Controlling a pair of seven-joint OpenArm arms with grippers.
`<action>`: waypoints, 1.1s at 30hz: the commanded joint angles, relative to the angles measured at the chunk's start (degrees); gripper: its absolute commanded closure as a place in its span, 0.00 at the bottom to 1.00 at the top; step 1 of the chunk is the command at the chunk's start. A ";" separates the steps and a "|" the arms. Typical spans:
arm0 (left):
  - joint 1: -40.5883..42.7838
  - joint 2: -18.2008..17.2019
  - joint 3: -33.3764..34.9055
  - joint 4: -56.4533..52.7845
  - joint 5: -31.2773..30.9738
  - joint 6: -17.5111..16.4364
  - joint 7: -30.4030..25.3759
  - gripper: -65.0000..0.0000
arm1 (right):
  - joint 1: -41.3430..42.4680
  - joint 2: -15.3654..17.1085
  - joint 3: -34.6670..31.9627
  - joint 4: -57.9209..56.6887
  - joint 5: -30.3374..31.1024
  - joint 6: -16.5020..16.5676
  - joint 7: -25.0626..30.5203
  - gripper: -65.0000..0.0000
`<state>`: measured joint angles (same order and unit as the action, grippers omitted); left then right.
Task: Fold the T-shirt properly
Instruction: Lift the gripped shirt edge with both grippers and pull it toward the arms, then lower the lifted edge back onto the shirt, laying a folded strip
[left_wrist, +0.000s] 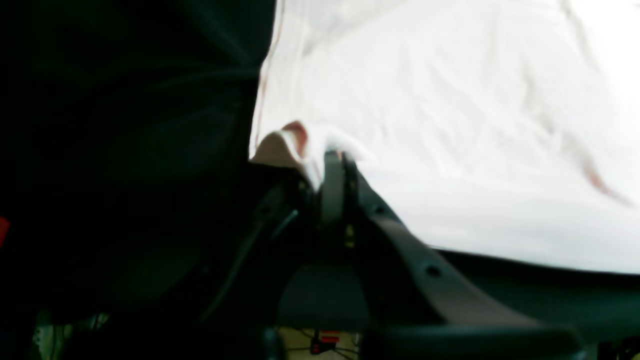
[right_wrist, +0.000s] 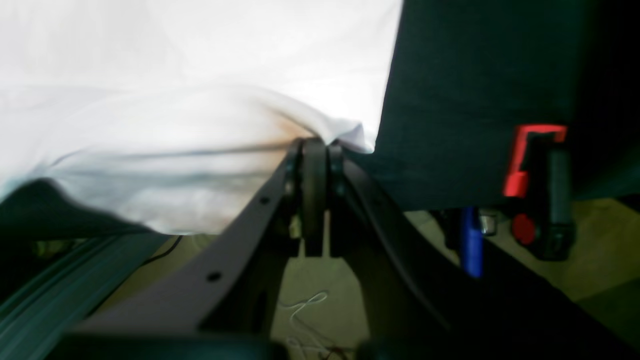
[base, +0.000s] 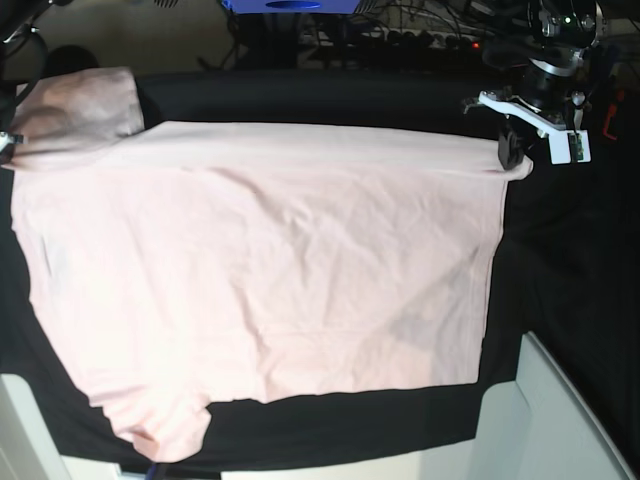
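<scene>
Pale pink short-sleeved cotton T-shirt (base: 260, 270) spread plain side up over black table cloth (base: 570, 290). Left gripper (left_wrist: 334, 157) and right gripper (right_wrist: 320, 142) each pinch far-edge fabric. Judged step: smoothing before folding; next, lay pinched edge back down flat at far side.

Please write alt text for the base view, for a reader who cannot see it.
A pale pink T-shirt lies spread, plain side up, on a black table cloth. The left tool, at the upper right, is shut on the shirt's far right corner. One sleeve points to the far left, another to the near left.
</scene>
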<state>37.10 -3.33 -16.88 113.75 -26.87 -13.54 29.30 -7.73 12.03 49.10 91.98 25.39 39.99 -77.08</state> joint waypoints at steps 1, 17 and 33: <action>-0.49 0.21 -0.39 0.84 -0.25 0.31 -0.42 1.00 | 1.18 1.81 -0.27 -0.07 0.15 0.01 0.73 1.00; -8.14 0.21 -1.97 -1.27 0.02 2.95 4.68 1.00 | 9.70 5.07 -8.88 -9.92 0.15 -3.72 4.77 1.00; -17.54 0.04 -1.80 -10.77 0.10 4.53 7.40 1.00 | 18.41 8.76 -15.48 -25.74 0.06 -4.78 12.07 1.00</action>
<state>19.77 -2.74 -18.50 102.08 -26.46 -9.19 38.11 9.61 19.46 33.50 65.52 24.95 35.09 -65.78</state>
